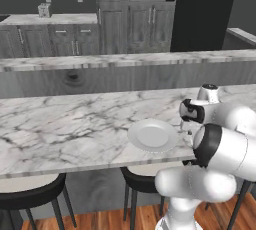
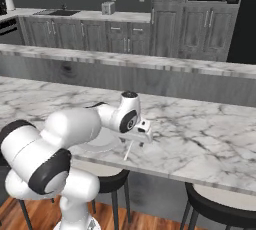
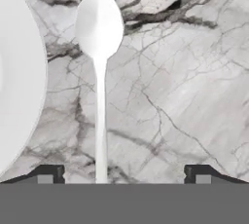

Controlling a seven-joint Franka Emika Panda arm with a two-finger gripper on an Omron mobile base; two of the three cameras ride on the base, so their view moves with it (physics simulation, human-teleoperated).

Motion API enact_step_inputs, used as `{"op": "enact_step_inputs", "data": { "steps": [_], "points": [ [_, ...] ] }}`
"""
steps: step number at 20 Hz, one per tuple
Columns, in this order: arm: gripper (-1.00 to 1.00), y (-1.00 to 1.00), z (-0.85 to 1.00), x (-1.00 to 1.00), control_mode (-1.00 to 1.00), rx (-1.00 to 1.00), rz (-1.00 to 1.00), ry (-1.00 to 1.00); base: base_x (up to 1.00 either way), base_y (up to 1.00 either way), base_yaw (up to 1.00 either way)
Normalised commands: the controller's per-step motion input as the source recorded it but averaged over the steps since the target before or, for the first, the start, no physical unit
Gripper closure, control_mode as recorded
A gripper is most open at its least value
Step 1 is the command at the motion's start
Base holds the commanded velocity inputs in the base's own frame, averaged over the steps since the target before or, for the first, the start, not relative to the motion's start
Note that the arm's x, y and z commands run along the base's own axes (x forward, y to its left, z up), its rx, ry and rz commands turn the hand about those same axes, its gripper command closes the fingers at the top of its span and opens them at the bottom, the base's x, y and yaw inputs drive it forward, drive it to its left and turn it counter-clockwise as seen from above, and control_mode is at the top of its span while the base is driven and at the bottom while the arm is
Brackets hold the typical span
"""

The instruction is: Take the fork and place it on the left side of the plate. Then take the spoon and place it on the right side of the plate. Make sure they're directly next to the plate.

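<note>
The plate (image 1: 152,135) is the one container here, a round white dish lying flat near the front edge of the marble counter (image 1: 65,124), and its bowl holds nothing. In the hand view its rim (image 3: 19,86) curves down the left side.

The spoon (image 3: 99,72) lies flat on the marble just beside that rim, not touching it; a narrow strip of veined stone shows between them. Its round bowl points away from the camera and its thin straight handle runs back toward the bottom of the hand view, passing between the two finger tips. In the right base view the spoon (image 2: 128,150) shows as a slim pale line by the front edge of the counter, right of the plate (image 2: 100,144) (which the arm partly covers).

The gripper (image 3: 124,173) hangs directly over the spoon's handle end with its fingers spread wide and nothing between them; each dark tip (image 3: 48,173) stands well clear of the handle. In the right base view the gripper (image 2: 144,136) hovers low over the counter's front edge.

The fork cannot be made out in these pictures.
</note>
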Motion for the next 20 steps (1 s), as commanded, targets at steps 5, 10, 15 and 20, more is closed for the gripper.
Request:
{"op": "enact_step_inputs", "data": {
  "steps": [5, 10, 15, 20],
  "points": [
    [-1.00, 0.10, 0.55, -0.60, -1.00, 0.00, 0.00, -0.02, 0.00, 0.00, 0.00],
    [-1.00, 0.33, 0.40, -0.70, -1.00, 0.00, 0.00, -0.01, 0.00, 0.00, 0.00],
    [-1.00, 0.48, 0.37, -0.61, -1.00, 0.00, 0.00, 0.00, 0.00, 0.00, 0.00],
    [-1.00, 0.40, 0.30, -0.47, -1.00, 0.00, 0.00, -0.04, 0.00, 0.00, 0.00]
  ]
}}
